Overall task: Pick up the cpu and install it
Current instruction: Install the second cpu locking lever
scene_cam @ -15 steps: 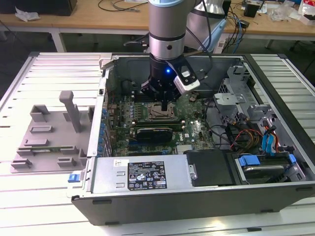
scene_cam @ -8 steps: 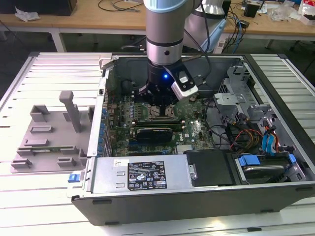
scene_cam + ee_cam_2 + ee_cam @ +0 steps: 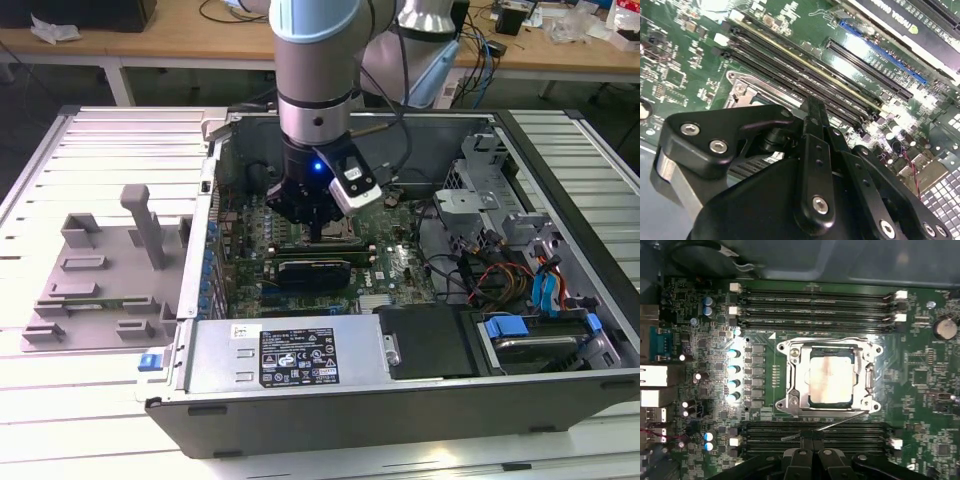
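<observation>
The cpu (image 3: 830, 380), a small square chip with a pale silver top, lies flat inside the metal-rimmed socket frame (image 3: 790, 375) on the green motherboard in the first wrist view. My gripper (image 3: 812, 437) hovers just beside the socket, over the black memory slots, and its two fingers are pressed together with nothing between them. A thin wire lever (image 3: 840, 422) runs along the socket's edge close to the fingertips. In the exterior view the gripper (image 3: 315, 232) reaches down into the open computer case. The second wrist view shows the gripper (image 3: 813, 106) just above the slots.
The computer case (image 3: 400, 410) lies open on a slatted white table. A grey plastic tray (image 3: 100, 280) with an upright post stands at the exterior view's left. A long black ribbed block (image 3: 312, 270), a labelled power supply (image 3: 300, 355) and coloured cables (image 3: 495, 280) crowd the case.
</observation>
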`<state>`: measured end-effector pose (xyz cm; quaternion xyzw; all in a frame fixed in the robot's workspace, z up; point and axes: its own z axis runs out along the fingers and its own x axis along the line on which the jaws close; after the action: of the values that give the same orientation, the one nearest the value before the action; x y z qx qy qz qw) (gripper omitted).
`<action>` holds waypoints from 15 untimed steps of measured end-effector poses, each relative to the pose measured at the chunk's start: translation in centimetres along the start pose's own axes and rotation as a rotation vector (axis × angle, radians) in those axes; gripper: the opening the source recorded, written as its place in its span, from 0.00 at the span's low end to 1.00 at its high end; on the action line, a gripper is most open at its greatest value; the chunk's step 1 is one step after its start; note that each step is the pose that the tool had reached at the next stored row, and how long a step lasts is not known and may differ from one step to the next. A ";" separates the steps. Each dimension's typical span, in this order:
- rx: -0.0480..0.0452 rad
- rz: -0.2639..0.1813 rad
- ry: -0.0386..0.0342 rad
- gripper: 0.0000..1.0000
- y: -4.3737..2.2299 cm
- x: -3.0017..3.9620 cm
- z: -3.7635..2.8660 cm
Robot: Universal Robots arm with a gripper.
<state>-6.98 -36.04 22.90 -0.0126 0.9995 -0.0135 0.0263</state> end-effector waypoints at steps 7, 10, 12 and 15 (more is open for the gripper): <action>0.0000 0.000 0.0001 0.11 0.01 0.71 1.10; -0.0020 0.000 -0.0004 0.11 0.02 0.81 1.15; -0.0057 0.000 -0.0009 0.11 0.03 1.17 1.26; -0.0401 0.002 -0.0025 0.11 0.05 1.59 1.53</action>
<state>-8.49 -36.07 21.30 -0.0121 0.9995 0.0066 0.0273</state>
